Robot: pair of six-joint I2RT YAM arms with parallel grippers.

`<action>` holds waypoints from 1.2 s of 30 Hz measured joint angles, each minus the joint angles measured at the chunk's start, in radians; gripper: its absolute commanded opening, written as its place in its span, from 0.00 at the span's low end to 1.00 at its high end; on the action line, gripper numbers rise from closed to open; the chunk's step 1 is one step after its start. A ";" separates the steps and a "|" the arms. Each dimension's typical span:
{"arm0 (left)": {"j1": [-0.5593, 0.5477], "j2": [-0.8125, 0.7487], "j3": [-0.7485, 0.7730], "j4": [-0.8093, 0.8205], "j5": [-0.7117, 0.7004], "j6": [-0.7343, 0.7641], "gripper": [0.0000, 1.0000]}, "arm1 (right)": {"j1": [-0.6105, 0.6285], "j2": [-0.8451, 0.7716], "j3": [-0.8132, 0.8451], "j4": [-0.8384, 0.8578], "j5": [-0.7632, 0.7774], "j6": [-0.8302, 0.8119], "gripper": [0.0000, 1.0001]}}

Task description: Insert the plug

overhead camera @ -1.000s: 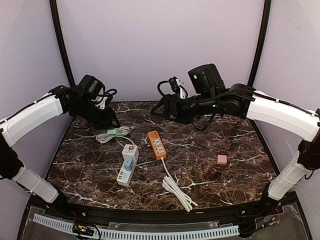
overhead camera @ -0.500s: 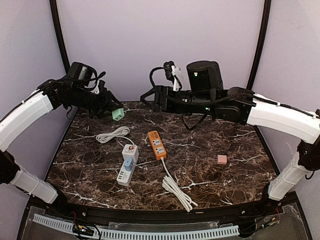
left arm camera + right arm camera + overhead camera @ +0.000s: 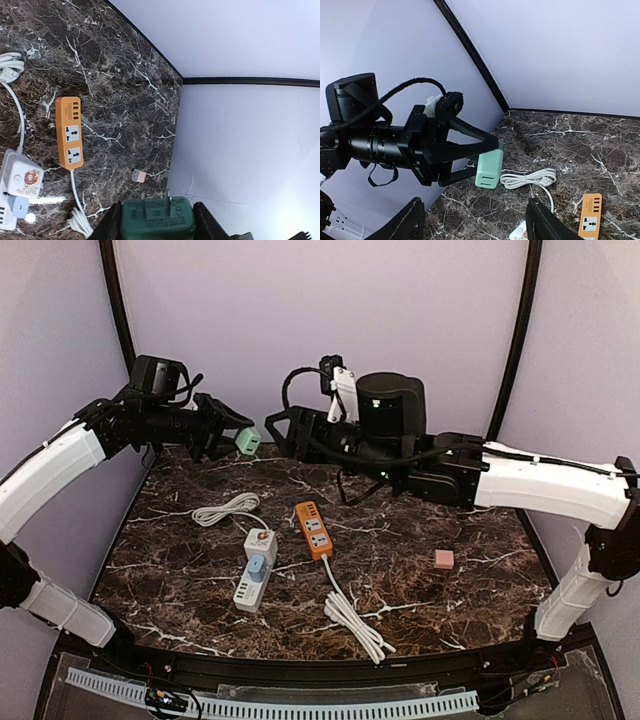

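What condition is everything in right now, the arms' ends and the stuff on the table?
left tool: shut on green plug, in the air.
green plug: held, prongs bare, not inserted.
right tool: open, empty.
orange power strip: flat on table, sockets empty.
white power strip: flat on table, partly occupied.
white cord: coiled on table.

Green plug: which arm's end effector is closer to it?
Left. The left end effector grips the green plug, held above the table; the right end effector is open, facing it from alongside, not touching.
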State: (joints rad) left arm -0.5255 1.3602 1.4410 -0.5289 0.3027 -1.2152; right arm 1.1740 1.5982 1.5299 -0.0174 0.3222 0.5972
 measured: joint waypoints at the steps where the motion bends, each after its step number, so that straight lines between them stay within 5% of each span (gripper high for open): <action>1: 0.000 0.000 0.000 0.015 0.005 -0.023 0.01 | 0.002 0.011 0.000 0.012 0.008 -0.002 0.68; 23: 0.000 -0.031 -0.036 0.169 0.026 -0.317 0.01 | 0.012 0.251 0.214 0.045 0.113 -0.065 0.58; 36: 0.000 -0.055 -0.050 0.179 0.021 -0.346 0.01 | 0.012 0.357 0.360 0.010 0.157 -0.087 0.39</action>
State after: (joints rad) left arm -0.5255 1.3048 1.3911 -0.3500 0.3233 -1.5612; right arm 1.1862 1.9553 1.8904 -0.0074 0.4793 0.5102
